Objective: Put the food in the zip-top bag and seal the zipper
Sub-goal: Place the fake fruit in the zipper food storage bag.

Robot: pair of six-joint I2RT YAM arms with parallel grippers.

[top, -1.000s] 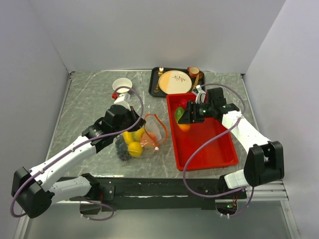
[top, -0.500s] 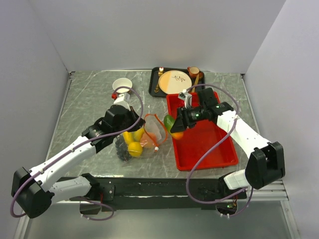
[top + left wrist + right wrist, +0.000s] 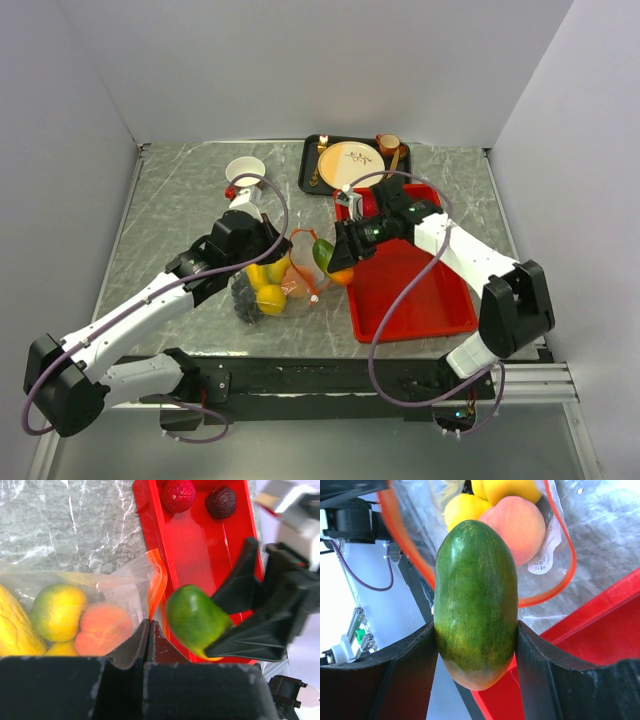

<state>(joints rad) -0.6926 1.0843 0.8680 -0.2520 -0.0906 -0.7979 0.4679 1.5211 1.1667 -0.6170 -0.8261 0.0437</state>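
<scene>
Mango [image 3: 476, 605]: streaked deep green, orange-yellow at one end. Zip-top bag [image 3: 120, 582]: clear, crinkled. Zipper [image 3: 159, 582]: orange-red. Inside the bag: peach [image 3: 517, 522] pink-orange, lemon [image 3: 462, 507] yellow. Tray [image 3: 420, 295]: bright red. Apple [image 3: 177, 494]: red, pebbled. Plum [image 3: 221, 502]: dark maroon. Tabletop [image 3: 180, 200]: grey, white marbling.

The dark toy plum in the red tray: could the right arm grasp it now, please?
Probably not yet: the plum lies uncovered, but the right gripper is clamped on a green-orange plastic mango.
</scene>
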